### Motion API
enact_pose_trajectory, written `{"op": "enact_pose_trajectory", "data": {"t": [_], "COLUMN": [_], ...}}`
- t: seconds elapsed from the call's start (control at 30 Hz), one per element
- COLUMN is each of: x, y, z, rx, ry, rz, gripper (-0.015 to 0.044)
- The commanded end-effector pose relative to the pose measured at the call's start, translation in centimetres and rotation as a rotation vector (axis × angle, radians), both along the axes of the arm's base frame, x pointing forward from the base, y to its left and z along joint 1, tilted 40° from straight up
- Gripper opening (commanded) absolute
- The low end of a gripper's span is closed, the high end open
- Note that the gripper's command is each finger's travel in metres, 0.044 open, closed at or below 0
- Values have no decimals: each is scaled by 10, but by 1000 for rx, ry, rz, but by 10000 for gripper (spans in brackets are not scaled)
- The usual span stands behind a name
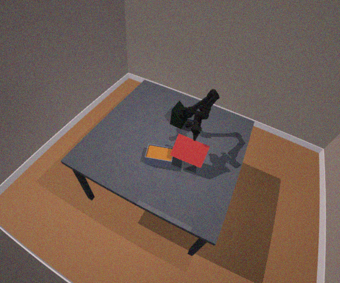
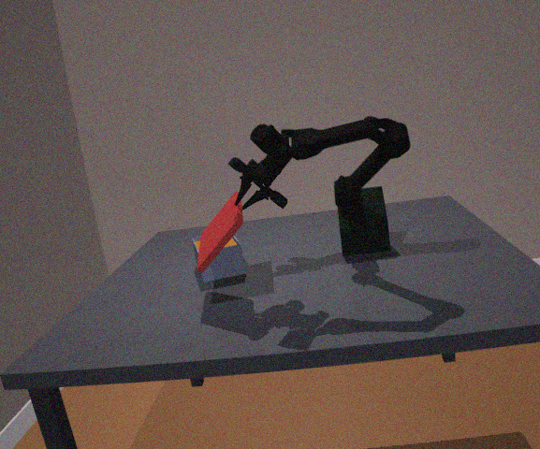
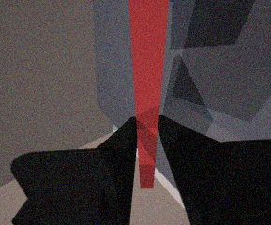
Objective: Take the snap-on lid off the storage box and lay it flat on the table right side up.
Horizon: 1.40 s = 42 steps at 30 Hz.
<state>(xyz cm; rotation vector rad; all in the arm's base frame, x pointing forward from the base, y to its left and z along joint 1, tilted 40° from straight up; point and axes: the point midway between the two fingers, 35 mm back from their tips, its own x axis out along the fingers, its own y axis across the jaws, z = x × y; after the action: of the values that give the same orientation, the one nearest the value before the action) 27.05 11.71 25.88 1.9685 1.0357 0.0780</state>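
My gripper (image 1: 195,136) (image 2: 241,203) (image 3: 146,121) is shut on the edge of the red lid (image 1: 190,150) (image 2: 219,230) (image 3: 148,61). The lid hangs in the air, tilted steeply down from the fingers, above and partly beside the storage box. The blue-grey box (image 1: 159,154) (image 2: 224,267) stands open on the table, and its orange inside (image 1: 158,151) (image 2: 231,241) shows. In the wrist view the lid shows edge-on as a narrow red strip between the two dark fingers; the box is out of that view.
The arm's black base (image 1: 180,115) (image 2: 360,222) stands at the back of the grey table (image 1: 112,142) (image 2: 138,309). The arm's shadow falls on the table in front of the box. The table's edges drop to an orange floor (image 1: 57,225).
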Motion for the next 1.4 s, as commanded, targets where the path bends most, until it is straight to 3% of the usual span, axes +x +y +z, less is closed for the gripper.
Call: {"op": "enact_pose_trajectory", "data": {"t": [0.0,1.37], "x": [-3,-36], "y": [4,46], "z": [10,43], "rx": [1,6], "ry": [-14,-16], "rz": [-10,-10], "gripper": [0,0]}}
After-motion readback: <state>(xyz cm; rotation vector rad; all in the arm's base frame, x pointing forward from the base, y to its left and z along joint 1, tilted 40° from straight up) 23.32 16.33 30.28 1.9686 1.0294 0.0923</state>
